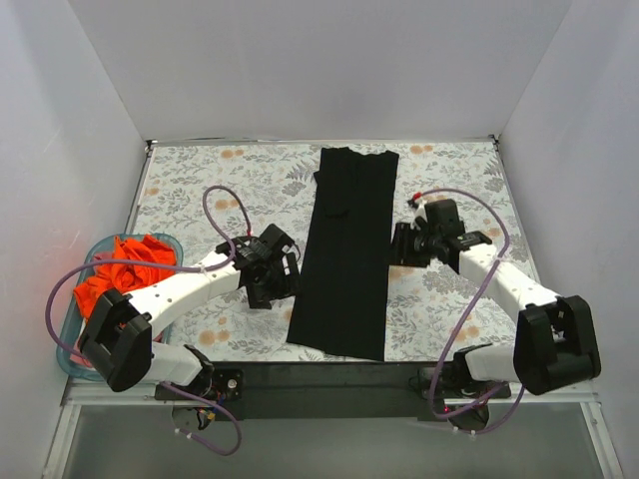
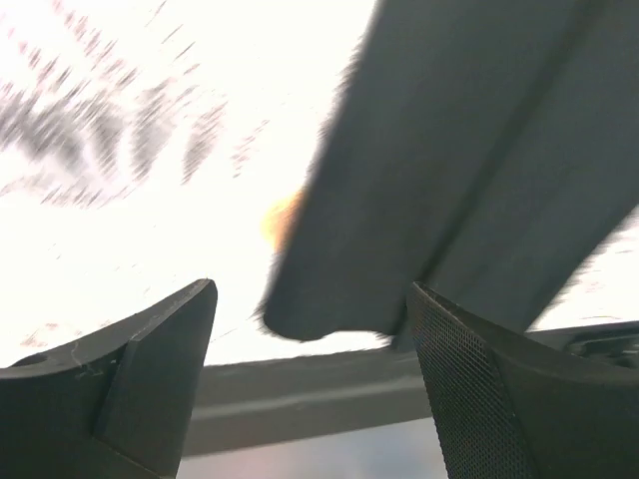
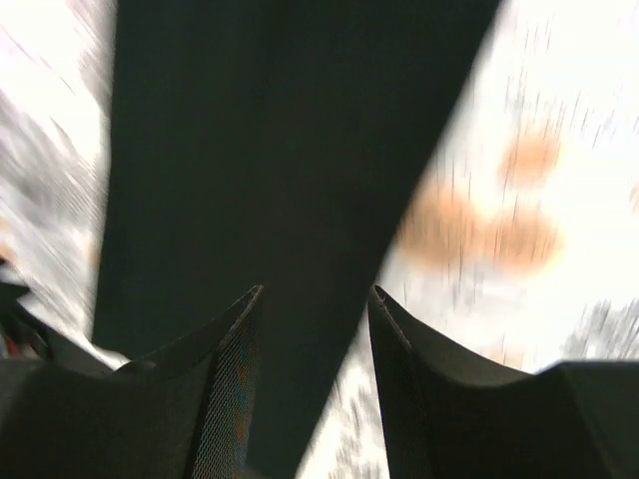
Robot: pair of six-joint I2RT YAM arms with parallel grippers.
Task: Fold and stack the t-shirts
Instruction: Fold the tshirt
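Filling the basket (image 1: 66, 349) lie orange-red t-shirts (image 1: 125, 267); left end effector (image 2: 312, 299), right end effector (image 3: 315, 294) released.

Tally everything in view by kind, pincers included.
black t-shirt: 1
orange-red cloth bundle: 1 (cannot tell how many shirts are in it)
teal basket: 1
pincers: 2, the left pincer and the right pincer
Total: 5

Left arm (image 1: 180, 289), right arm (image 1: 504, 277): white smooth tubes; big black blocky joints (image 1: 118, 344); thin purple cables (image 1: 213, 203) looping off each; fingers (image 2: 479, 389) black, pointy, tiny dotted mesh on inside.
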